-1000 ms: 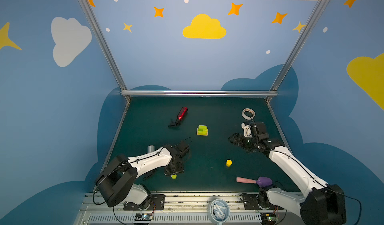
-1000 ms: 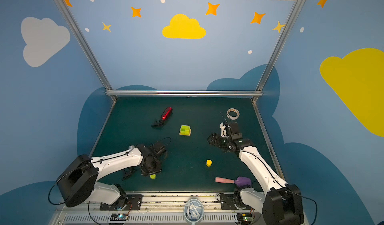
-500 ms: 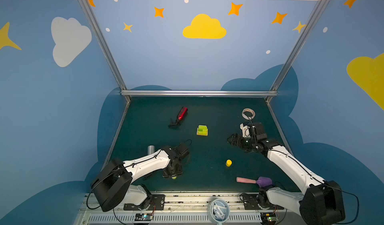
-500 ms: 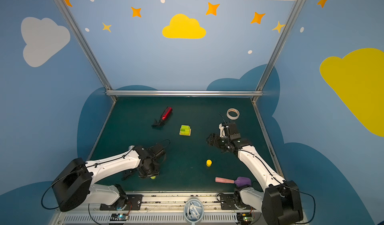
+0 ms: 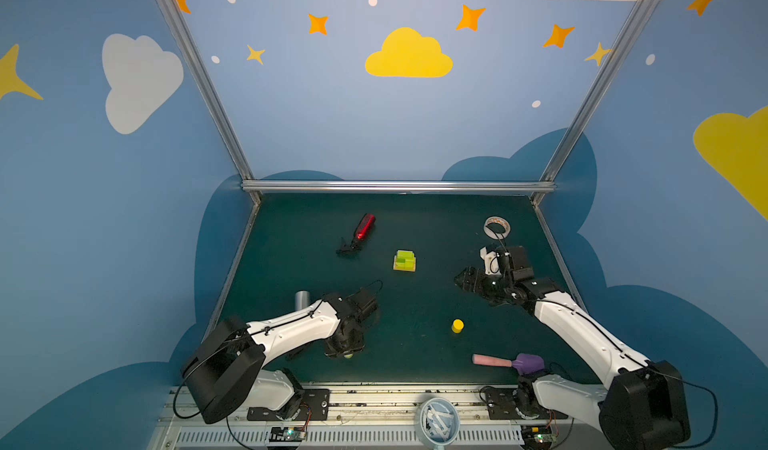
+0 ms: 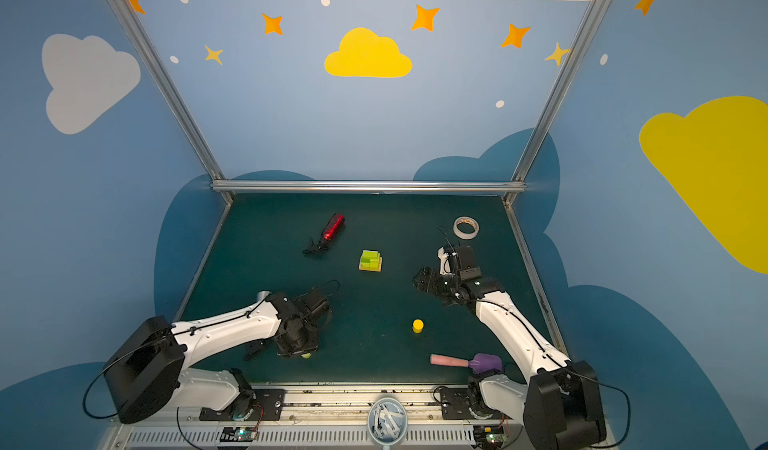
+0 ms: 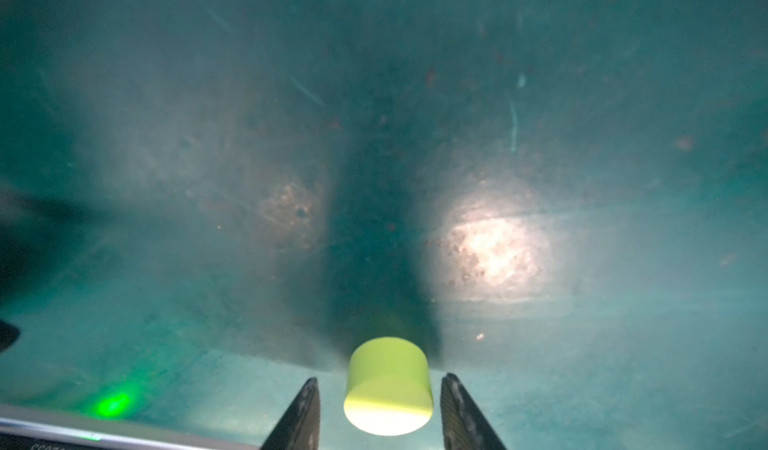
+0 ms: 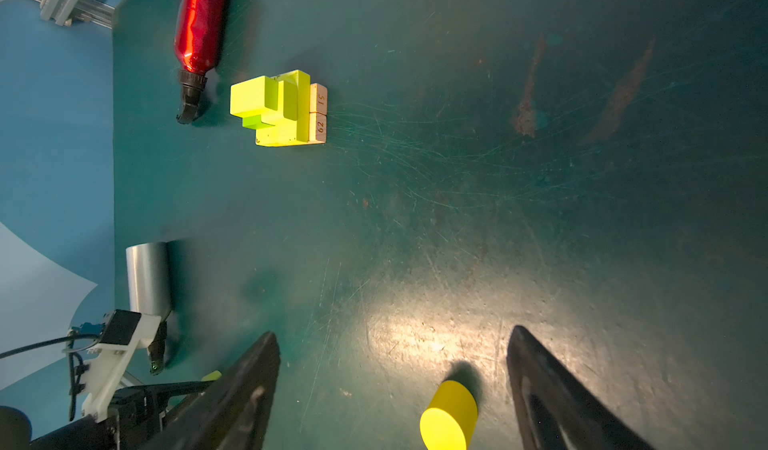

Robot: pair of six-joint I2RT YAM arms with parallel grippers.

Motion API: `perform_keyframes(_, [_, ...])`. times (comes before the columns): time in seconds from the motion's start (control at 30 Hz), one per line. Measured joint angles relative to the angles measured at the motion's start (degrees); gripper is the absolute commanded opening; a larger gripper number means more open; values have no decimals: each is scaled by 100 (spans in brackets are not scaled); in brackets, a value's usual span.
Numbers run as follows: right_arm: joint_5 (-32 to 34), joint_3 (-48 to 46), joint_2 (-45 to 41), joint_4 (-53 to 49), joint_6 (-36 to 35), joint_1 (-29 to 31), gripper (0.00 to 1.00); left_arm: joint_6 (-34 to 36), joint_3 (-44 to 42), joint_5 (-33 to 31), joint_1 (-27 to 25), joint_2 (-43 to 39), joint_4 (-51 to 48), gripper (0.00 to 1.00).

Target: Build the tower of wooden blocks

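Heads up, both your arms are the same kit. The left arm (image 5: 291, 331) and right arm (image 5: 577, 327) have glossy white shells on the long links, chunky black housings at the joints, and a fat black drum at the shoulder (image 5: 220, 373). A thin black cable (image 5: 289, 321) is clipped along the white link. A white bracket (image 5: 487, 257) carries the boxy black wrist camera (image 5: 517, 256). The jaws are black, tapering wedges.

lime cylinder (image 5: 348, 356) mostly hidden under left gripper (image 5: 344, 349), yellow cylinder (image 8: 451, 416) cut off in right wrist view
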Motion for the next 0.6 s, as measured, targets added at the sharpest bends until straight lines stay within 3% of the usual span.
perform_keyframes(0.6, [0,-59,0,44,7,26,84,-42,0,7,-76,20,52,34])
